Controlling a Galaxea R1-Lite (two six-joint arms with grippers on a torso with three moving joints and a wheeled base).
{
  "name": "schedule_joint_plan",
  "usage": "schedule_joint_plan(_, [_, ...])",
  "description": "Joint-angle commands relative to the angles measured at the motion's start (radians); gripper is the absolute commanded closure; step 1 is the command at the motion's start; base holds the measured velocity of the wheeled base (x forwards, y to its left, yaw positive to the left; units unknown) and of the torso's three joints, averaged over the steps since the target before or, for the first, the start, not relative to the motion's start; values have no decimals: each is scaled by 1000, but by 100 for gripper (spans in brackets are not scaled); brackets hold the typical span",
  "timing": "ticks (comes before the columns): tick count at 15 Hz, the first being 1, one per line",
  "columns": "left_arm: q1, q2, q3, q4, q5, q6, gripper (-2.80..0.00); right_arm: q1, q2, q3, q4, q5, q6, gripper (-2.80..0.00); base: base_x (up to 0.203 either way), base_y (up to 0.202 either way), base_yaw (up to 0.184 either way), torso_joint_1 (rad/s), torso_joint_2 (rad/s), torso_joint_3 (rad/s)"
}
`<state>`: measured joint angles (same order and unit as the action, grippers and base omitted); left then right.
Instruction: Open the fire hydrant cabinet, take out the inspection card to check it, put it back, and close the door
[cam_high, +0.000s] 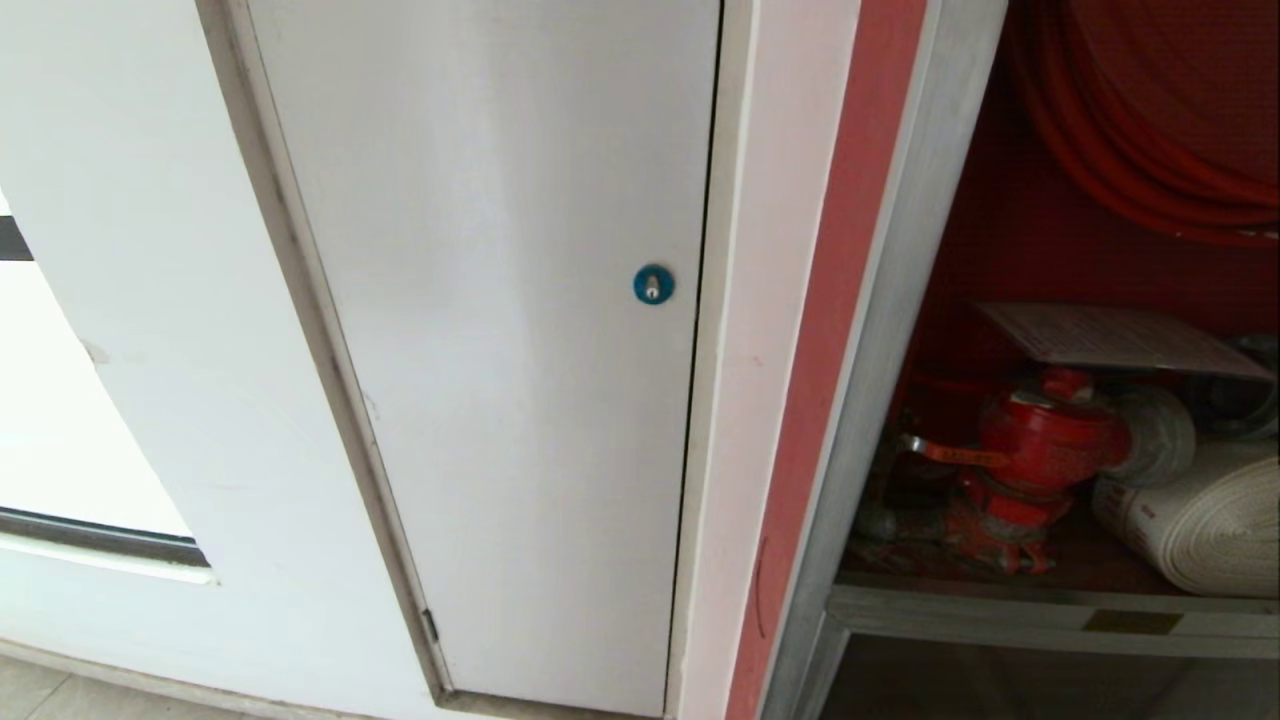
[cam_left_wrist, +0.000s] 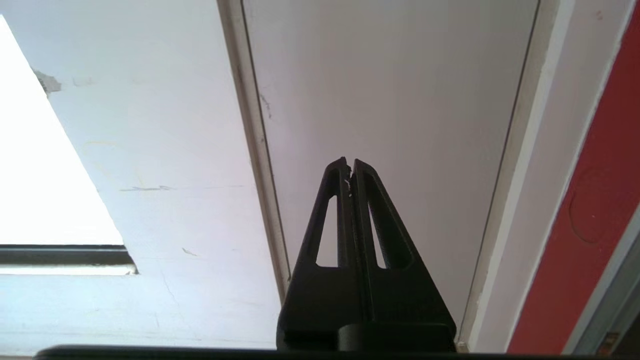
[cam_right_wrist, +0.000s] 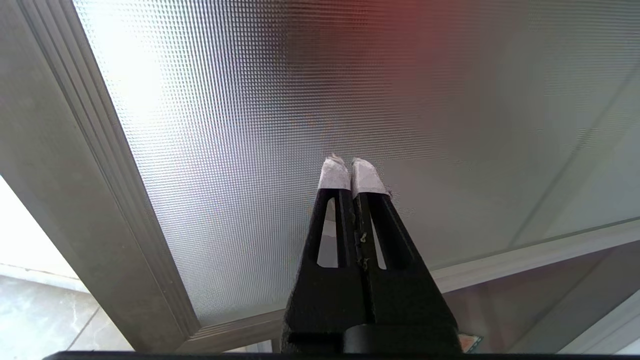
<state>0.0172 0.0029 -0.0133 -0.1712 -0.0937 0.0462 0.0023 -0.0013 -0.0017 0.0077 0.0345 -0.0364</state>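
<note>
Black left gripper (cam_left_wrist: 350, 162), fingers pressed together with nothing between them, points at a plain white wall panel (cam_left_wrist: 390, 100) set in a thin pale frame; no contact with the panel is visible. Black right gripper (cam_right_wrist: 351, 162), its fingertips (cam_right_wrist: 334, 175) wrapped in white tape, is likewise closed on nothing and faces the door (cam_right_wrist: 300, 100), a ribbed translucent glass pane in a brushed silver metal frame; whether the tips touch the glass cannot be told. Neither arm appears in the head view.

Head view: the white panel carries a small round blue lock (cam_high: 653, 284) near its right edge. Right of it runs a white strip, then a red strip (cam_high: 830, 300), then the silver frame of the fire hydrant cabinet (cam_high: 900, 300), which stands open. Inside, against the red back wall, a red hose coil (cam_high: 1150, 130) hangs at the top. The inspection card (cam_high: 1110, 335), a thin white printed sheet, lies flat above the red valve (cam_high: 1040, 440). A white rolled hose (cam_high: 1200, 520) lies beside the valve on the cabinet floor.
</note>
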Motion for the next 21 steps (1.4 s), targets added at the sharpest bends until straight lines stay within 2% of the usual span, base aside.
schedule_joint_plan(1, [0, -3, 19, -2, 14, 3, 0, 1, 0, 0, 0, 1, 0, 0, 0, 0, 0, 0, 0, 0])
schedule_joint_plan(3, [0, -3, 19, 0, 65, 26, 0, 1, 0, 0, 0, 2, 0, 0, 0, 0, 0, 0, 0, 0])
schedule_joint_plan(4, [0, -3, 19, 15, 115, 65, 0, 1, 0, 0, 0, 1, 0, 0, 0, 0, 0, 0, 0, 0])
schedule_joint_plan(7, [1, -3, 19, 93, 110, 64, 0, 1, 0, 0, 0, 1, 0, 0, 0, 0, 0, 0, 0, 0])
schedule_joint_plan(12, [0, -3, 19, 161, 89, 52, 0, 1, 0, 0, 0, 1, 0, 0, 0, 0, 0, 0, 0, 0])
schedule_joint_plan(14, [0, -4, 18, 162, 85, -1, 0, 1, 0, 0, 0, 1, 0, 0, 0, 0, 0, 0, 0, 0])
schedule_joint_plan(21, [0, -3, 19, 160, 92, -32, 0, 1, 0, 0, 0, 1, 0, 0, 0, 0, 0, 0, 0, 0])
